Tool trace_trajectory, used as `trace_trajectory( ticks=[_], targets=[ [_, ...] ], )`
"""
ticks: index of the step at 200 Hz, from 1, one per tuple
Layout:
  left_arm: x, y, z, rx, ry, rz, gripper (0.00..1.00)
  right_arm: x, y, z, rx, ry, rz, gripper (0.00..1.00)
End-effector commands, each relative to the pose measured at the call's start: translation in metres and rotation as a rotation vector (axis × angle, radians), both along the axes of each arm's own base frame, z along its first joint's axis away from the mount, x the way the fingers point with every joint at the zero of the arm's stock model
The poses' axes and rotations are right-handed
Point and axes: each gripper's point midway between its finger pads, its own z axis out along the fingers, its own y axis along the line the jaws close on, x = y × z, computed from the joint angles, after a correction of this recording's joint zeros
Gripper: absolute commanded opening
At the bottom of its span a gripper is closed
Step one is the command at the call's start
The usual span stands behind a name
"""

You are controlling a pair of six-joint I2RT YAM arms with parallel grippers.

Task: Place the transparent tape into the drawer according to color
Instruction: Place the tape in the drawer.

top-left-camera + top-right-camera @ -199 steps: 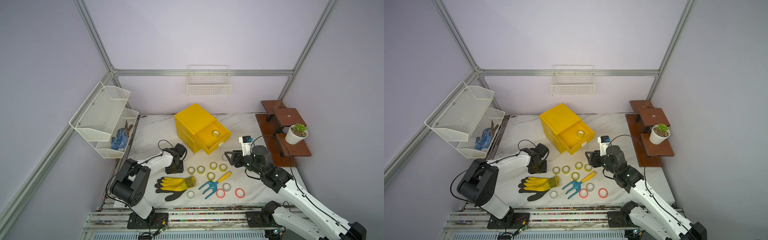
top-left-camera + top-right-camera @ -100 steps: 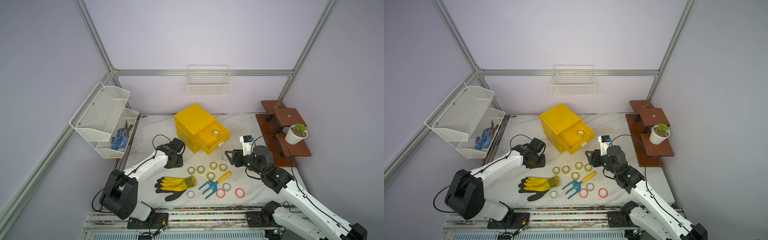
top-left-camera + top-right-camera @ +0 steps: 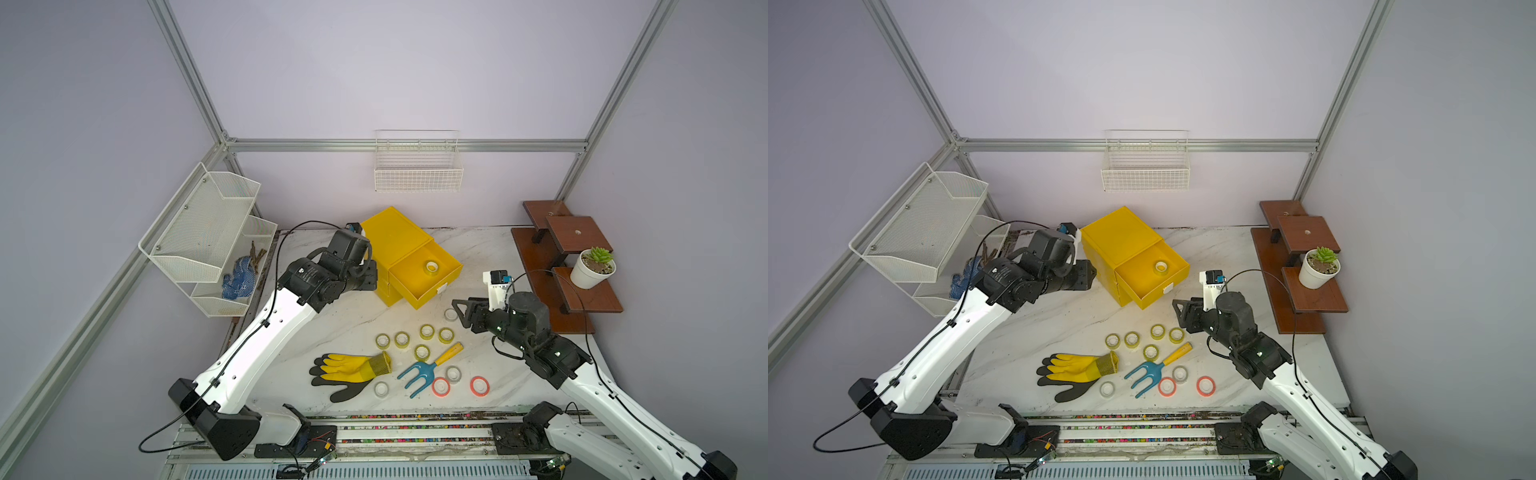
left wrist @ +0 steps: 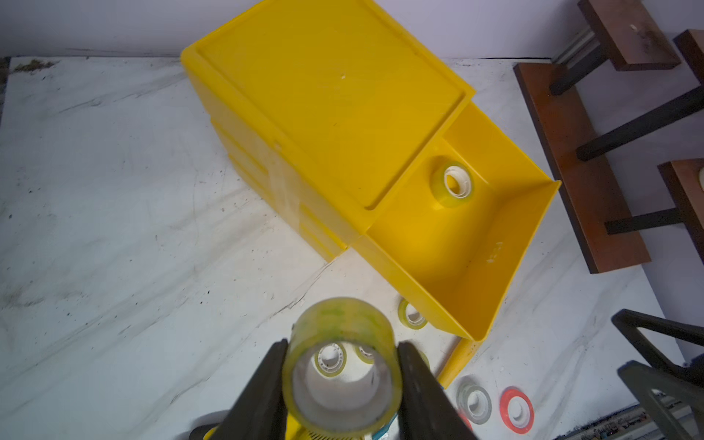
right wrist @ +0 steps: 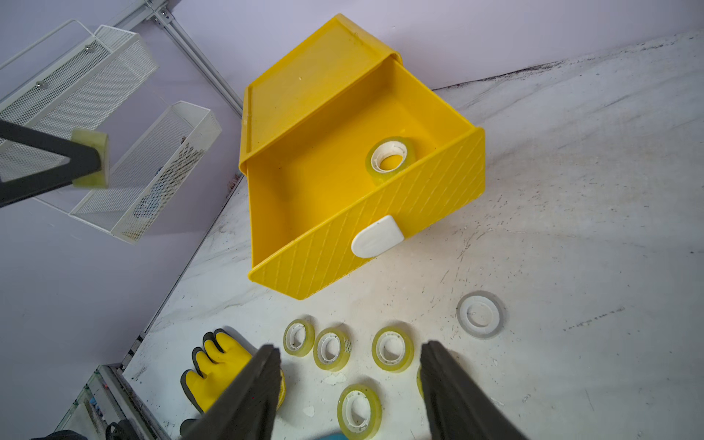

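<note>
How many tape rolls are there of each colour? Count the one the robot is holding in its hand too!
Yellow-green rolls: 7 (five on the table, one in the open drawer, one in the left hand)
Clear-whitish rolls: 3
Red rolls: 2
Total: 12

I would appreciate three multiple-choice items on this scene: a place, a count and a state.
1. Where does the stored tape roll lie? A) open top drawer B) wire basket C) wooden shelf
2. How many red rolls lie on the table? A) one B) two C) four
3. What is the left gripper doing? A) open, empty B) shut on a yellow-green roll C) shut on the glove
Answers: 1 A, it sits on the drawer floor; 2 B, both lie near the front edge; 3 B, its fingers pinch the roll's sides.
</note>
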Motion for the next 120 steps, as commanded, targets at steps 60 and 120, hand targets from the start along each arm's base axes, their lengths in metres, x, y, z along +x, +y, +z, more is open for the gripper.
trace_trajectory(
  ticks=[60, 120],
  targets=[
    [0.029, -0.118, -0.06, 0.078, 0.126, -0.297, 0.37, -0.003, -0.022, 0.013, -0.003, -0.028, -0.11, 0.63],
    [0.042, -0.125, -0.096, 0.124, 0.174, -0.273, 0.49, -0.002, -0.025, 0.01, 0.0, -0.017, -0.129, 0.64]
  ],
)
